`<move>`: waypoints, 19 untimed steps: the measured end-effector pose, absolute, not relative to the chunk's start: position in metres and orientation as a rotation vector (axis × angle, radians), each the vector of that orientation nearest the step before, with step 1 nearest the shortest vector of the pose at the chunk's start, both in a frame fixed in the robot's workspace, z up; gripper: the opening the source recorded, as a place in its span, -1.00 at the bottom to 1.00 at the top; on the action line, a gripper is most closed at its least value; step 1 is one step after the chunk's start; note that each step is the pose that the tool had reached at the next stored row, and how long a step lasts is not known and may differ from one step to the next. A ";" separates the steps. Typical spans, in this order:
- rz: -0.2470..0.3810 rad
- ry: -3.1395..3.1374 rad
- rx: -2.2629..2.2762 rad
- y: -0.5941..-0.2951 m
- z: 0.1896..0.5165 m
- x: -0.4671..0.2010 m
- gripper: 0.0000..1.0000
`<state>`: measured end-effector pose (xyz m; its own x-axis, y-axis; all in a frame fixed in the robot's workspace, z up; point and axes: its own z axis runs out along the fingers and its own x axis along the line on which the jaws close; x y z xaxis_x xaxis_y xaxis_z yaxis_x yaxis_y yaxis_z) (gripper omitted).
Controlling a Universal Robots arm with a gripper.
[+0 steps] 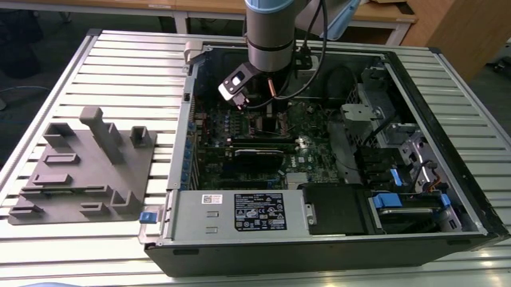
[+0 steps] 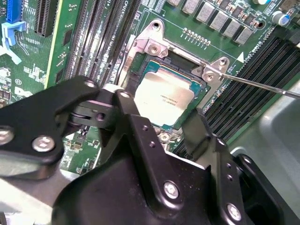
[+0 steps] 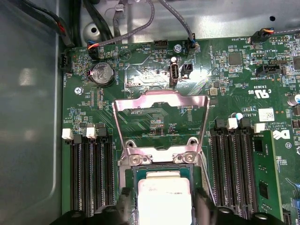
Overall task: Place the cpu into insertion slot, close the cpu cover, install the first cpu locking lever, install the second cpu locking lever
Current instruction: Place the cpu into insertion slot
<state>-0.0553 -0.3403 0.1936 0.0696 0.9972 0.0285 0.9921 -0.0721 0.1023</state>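
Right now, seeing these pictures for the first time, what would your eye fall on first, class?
In the exterior view, the grey robot arm reaches down into an open computer case on a slatted table. In the first wrist view, the silvery chip sits in its socket on the green board with the black pincer right over it. The metal cover frame is hinged open beside the socket.

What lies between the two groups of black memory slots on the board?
The cpu and the hinged end of the open cpu cover lie between one slot group and the other, as the first wrist view shows.
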 end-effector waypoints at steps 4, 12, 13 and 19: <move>0.140 2.101 2.256 -0.340 0.194 -0.055 0.08; 0.140 2.101 2.256 -0.340 0.194 -0.055 0.08; 0.140 2.101 2.256 -0.340 0.194 -0.055 0.08; 0.140 2.101 2.256 -0.340 0.194 -0.055 0.08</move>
<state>-0.0553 -0.3397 0.1937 0.0695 0.9972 0.0284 0.9921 -0.0721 0.1023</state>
